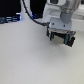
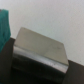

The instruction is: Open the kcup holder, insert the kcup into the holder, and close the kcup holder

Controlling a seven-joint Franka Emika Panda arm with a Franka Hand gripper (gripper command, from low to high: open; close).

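In the wrist view a boxy unit with a shiny grey top and black sides fills the middle; it looks like the kcup holder seen from above, and its fronts look shut. In the exterior view my gripper hangs low over the white table at the exterior view's right, its two dark fingers apart with nothing clearly held. A dark shape sits between and behind them; the blur hides what it is. The kcup is not in view.
A teal object shows at the edge of the wrist view beside the box. The white table spreads across the exterior view. Dark clutter and a black cable lie along the back.
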